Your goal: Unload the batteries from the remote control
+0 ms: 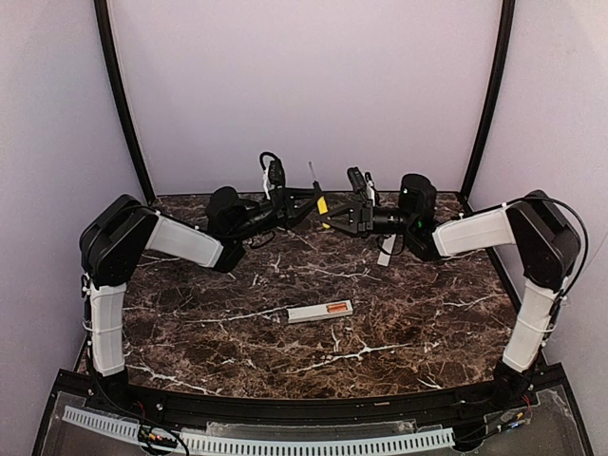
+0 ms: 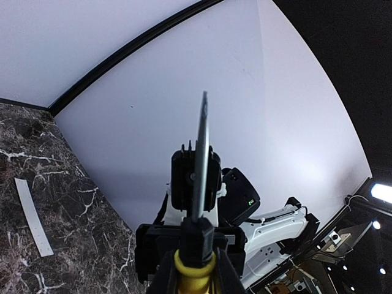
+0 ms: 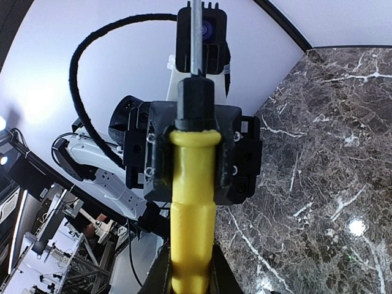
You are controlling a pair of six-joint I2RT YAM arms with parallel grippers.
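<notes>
Left gripper is clamped on the yellow-handled, steel-shafted screwdriver, held above the rear of the dark marble table. Right gripper is closed on the same yellow handle from the opposite side. The slim white rectangular remote control lies flat at table centre, well apart from both grippers. Its two small orange batteries sit in its recess. A flat white cover strip lies near the right arm.

The dark marble desk carries the white remote control near its middle and a white cover strip farther back.
</notes>
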